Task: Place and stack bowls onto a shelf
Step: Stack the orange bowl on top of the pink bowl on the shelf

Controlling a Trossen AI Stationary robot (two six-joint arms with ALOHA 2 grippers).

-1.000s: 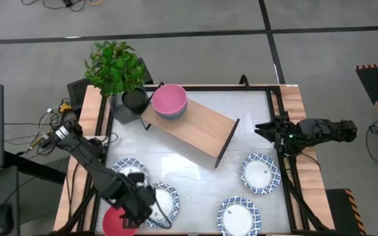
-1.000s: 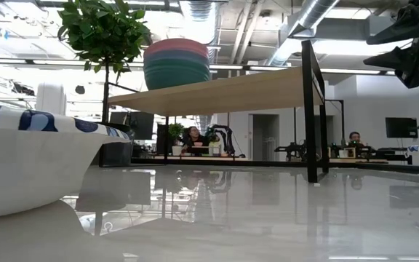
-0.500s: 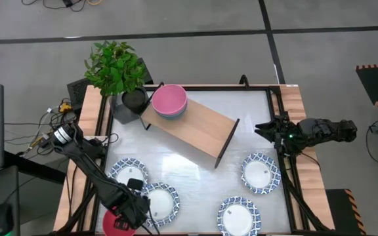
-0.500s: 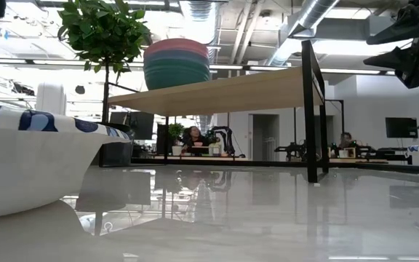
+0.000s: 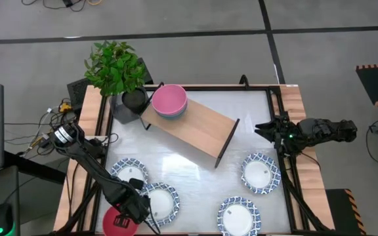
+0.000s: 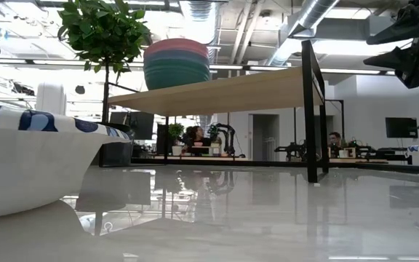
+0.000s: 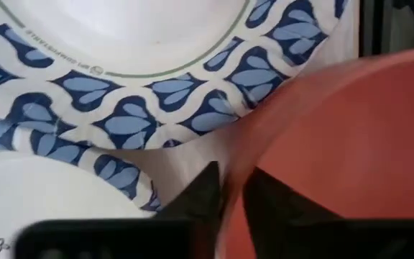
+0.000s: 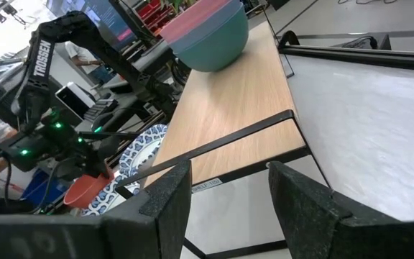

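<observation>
the left gripper (image 7: 228,198) seems clamped on the red bowl's (image 7: 336,137) rim; the right gripper (image 8: 225,183) waits partly open.

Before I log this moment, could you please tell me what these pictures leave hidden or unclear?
- Stack on the shelf: the high view shows only the pink bowl and a blue rim; the bowls beneath are covered.
- Red bowl: in the high view the left gripper overlaps it and the picture's bottom edge cuts it off.
- Patterned bowl: cropped by the low view's left edge.
- Right gripper: its body runs off the right wrist view's bottom edge.
</observation>
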